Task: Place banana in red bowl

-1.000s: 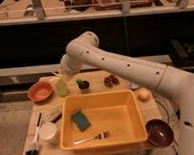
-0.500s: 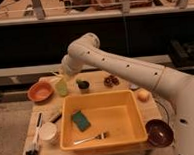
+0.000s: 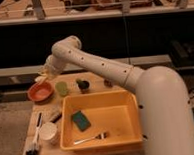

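Above the desk's back-left corner: banana [image 3: 41,78], pale yellow, pinched in the gripper [image 3: 43,76], hanging just over the far rim of the red bowl [image 3: 40,91]. Bowl sits on the desk near the left edge. Claw pressed together on the banana, touching nothing else. Green cup [image 3: 62,88] just right of the bowl. Yellow tub [image 3: 101,119] fills the desk's middle, holding a green sponge [image 3: 81,120] and a fork [image 3: 91,138]. White cup [image 3: 49,133] near the front-left corner.

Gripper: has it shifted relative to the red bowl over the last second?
Yes. The gripper has moved left, from above the green cup to over the red bowl's back rim.
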{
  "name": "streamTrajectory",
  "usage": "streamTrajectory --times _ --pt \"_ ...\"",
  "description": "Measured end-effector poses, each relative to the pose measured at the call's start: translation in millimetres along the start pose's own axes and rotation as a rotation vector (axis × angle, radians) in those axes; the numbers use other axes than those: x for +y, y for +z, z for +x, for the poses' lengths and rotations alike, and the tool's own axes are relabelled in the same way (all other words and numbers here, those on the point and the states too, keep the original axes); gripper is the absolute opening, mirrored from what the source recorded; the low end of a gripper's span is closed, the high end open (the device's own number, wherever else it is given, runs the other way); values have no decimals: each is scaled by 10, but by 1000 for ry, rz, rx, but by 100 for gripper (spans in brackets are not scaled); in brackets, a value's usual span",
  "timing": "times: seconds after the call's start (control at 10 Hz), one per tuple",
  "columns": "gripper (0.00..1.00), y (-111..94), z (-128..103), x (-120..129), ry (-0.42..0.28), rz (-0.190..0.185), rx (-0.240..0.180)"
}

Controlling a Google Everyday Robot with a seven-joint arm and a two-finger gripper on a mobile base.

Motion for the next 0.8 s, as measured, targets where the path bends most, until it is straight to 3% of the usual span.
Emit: streamTrajectory --times 0.2,0.5,0.7,0.8 --pt "0 336 -107 -196 -47 2 -31" --pt "4 830 -153 -187 -74 -39 -61" --pt "20 1011 -63 -133 -71 -69 -61" --pt "33 1093 -40 -131 -69 -86 -61"
